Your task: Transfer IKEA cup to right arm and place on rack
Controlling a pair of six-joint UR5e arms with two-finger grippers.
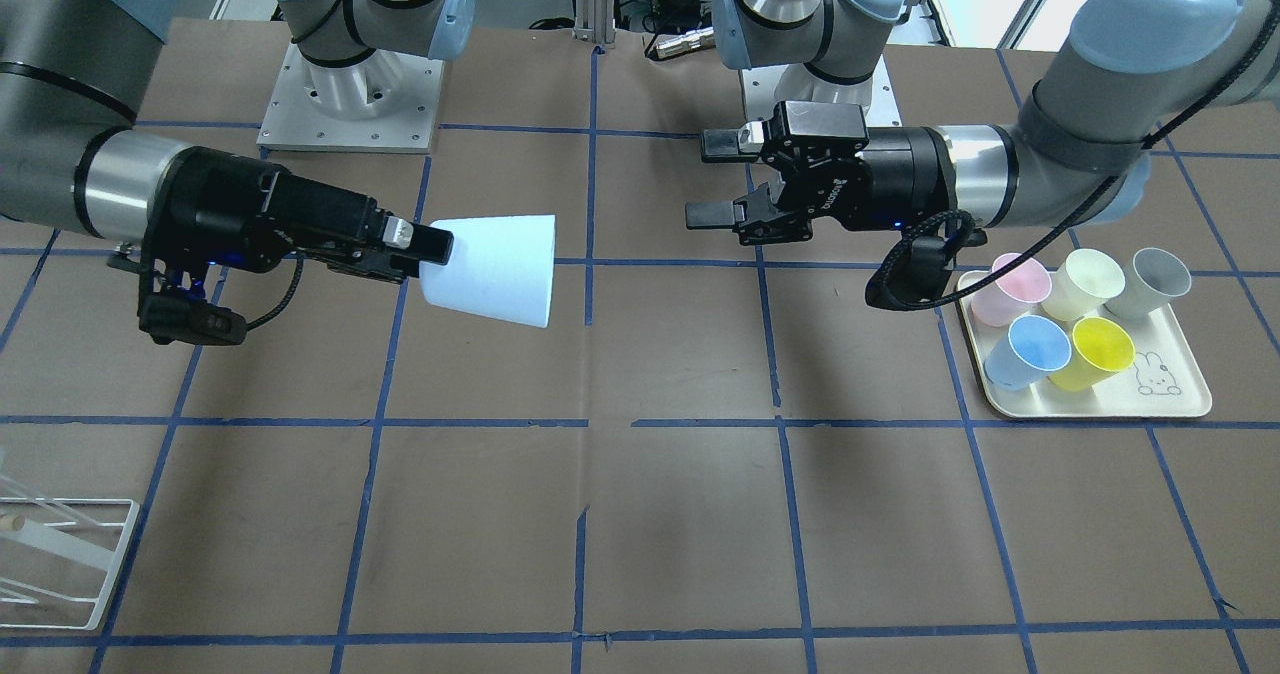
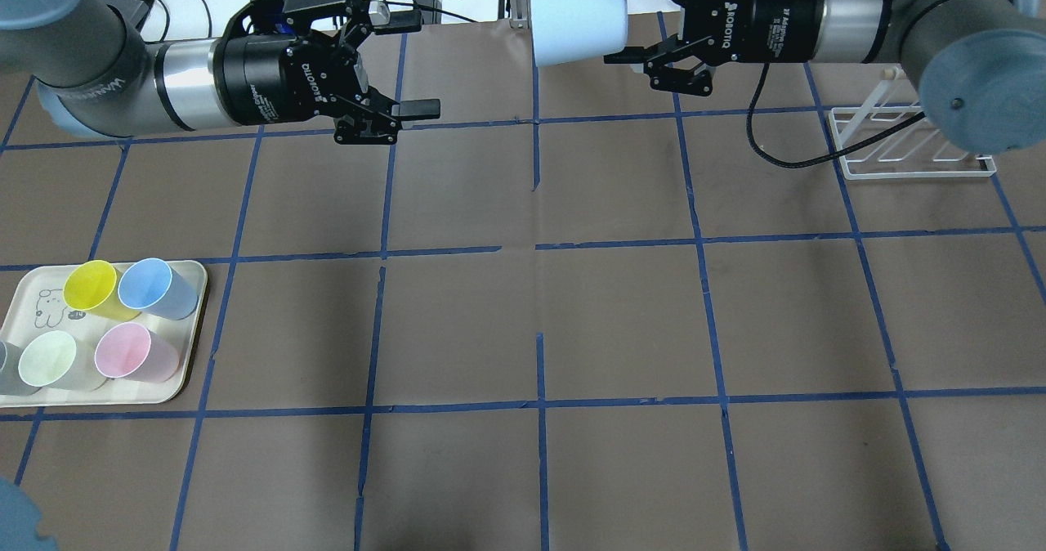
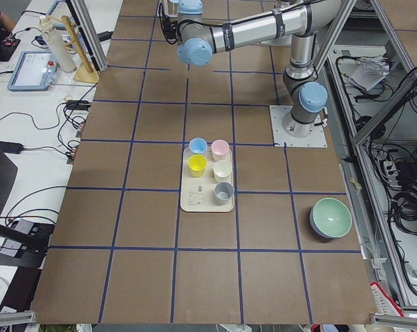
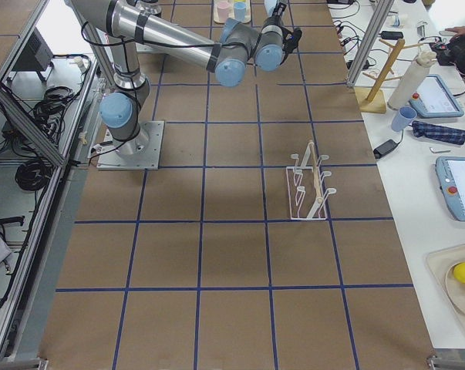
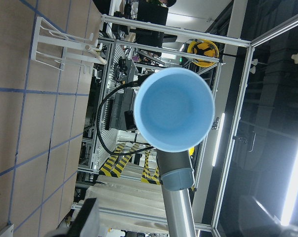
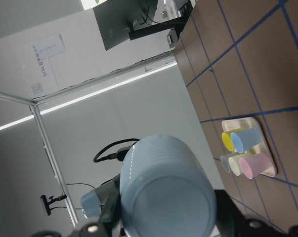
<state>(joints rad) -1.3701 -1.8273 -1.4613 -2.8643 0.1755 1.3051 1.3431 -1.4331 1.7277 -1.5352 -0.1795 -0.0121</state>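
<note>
Over table [image 1: 640,514], IKEA cup [image 1: 495,269] horizontal, mouth facing left pincer [image 1: 698,180].

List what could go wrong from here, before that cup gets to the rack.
1. The right gripper pinches the IKEA cup only near its narrow base, with the cup sideways in the air; it may slip or tilt during the swing.
2. The black cable hangs in a loop from the right arm, so it could snag.
3. The open left gripper faces the cup's mouth; a careless move could clip it.
</note>
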